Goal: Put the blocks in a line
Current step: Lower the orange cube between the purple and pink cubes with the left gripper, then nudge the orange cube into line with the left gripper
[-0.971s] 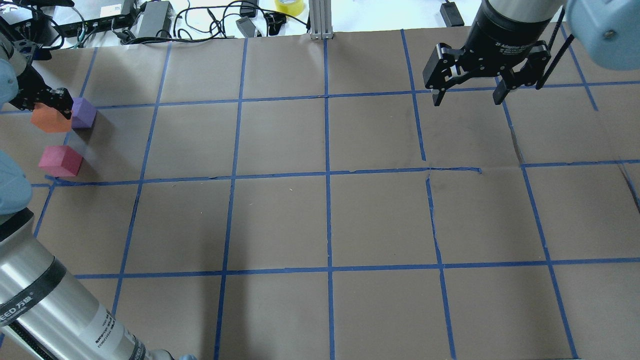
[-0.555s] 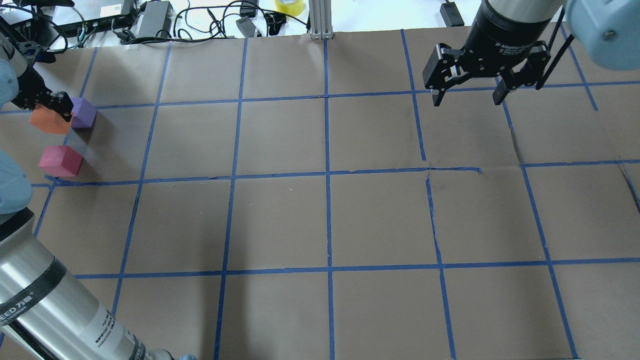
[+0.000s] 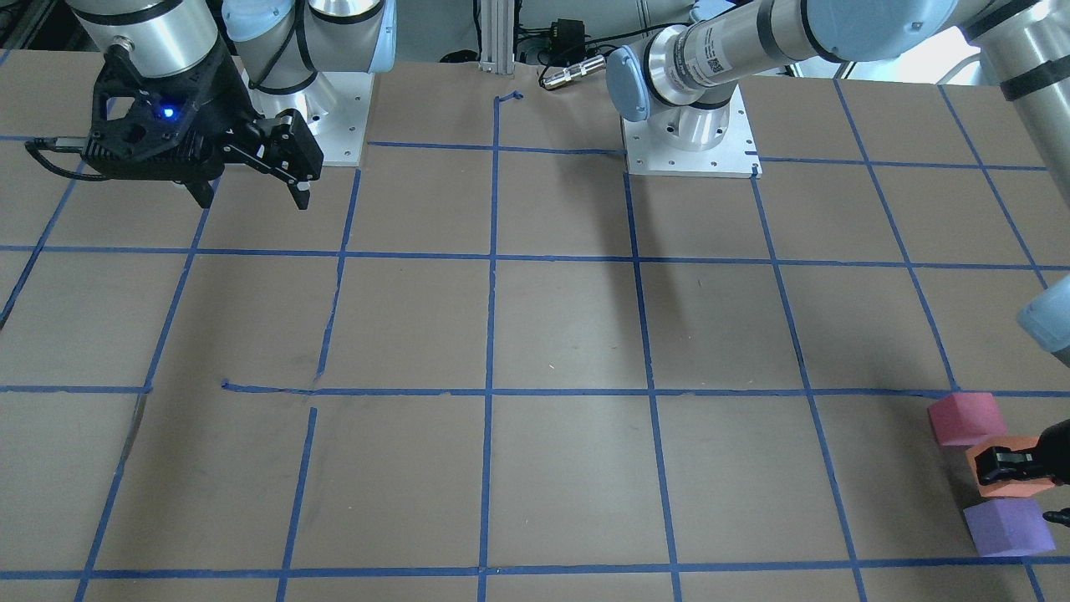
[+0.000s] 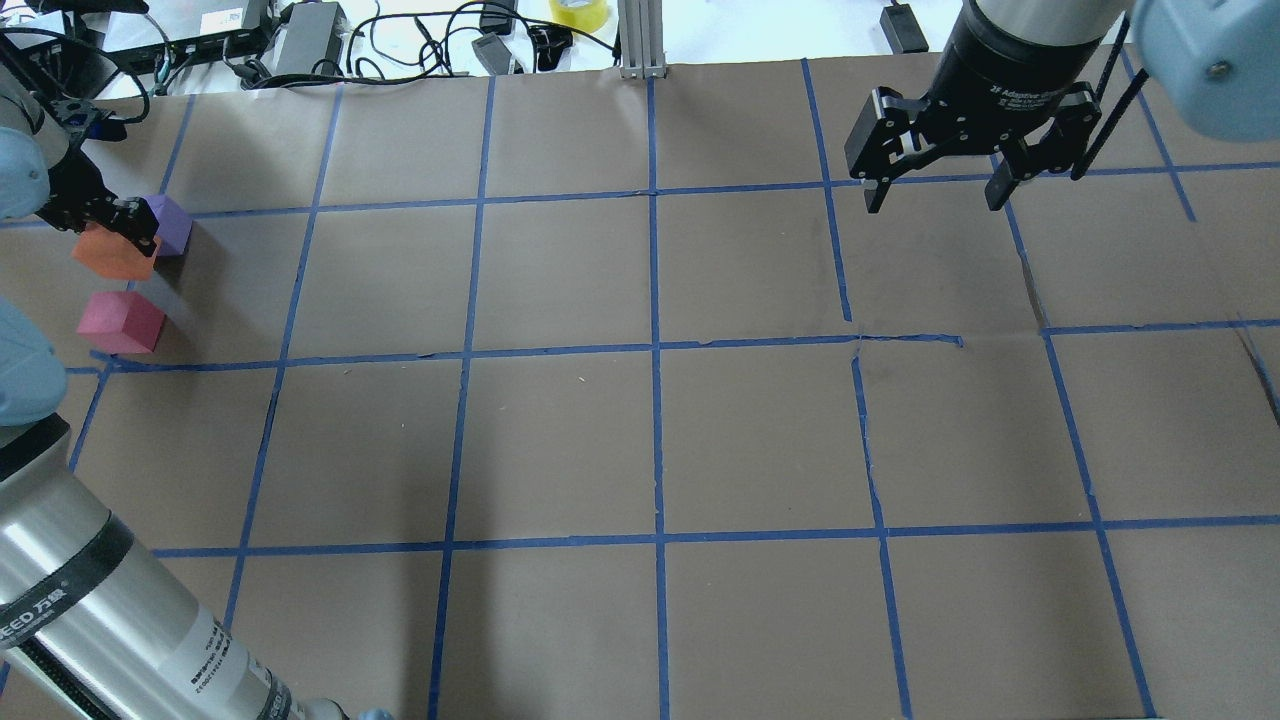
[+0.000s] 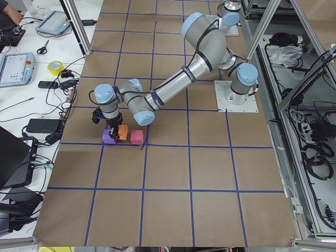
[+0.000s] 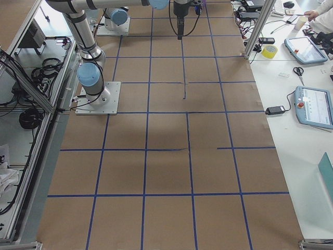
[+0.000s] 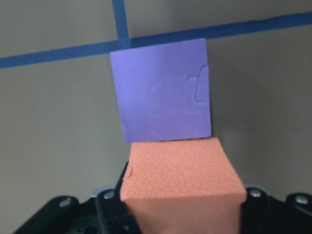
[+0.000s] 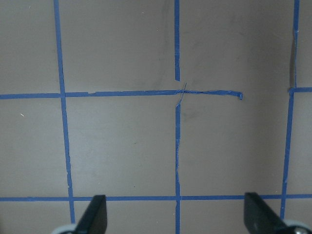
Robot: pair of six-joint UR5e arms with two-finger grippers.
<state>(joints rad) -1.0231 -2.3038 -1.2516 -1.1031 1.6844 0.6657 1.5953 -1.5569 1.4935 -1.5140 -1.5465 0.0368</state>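
Observation:
My left gripper is shut on the orange block at the table's far left. In the left wrist view the orange block sits between the jaws, its far edge meeting the purple block. The purple block lies just beyond it and the red-pink block just nearer. In the front-facing view the red-pink, orange and purple blocks form a short, slightly crooked row. The orange block is held above the table. My right gripper is open and empty at the far right.
The brown table cover carries a grid of blue tape. Cables, power bricks and a yellow tape roll lie past the far edge. A metal post stands at the far middle. My left arm's forearm crosses the near left corner.
My left gripper has moved slightly right and down with the orange block, bringing it closer in between the purple and red-pink blocks. The right arm has not moved.

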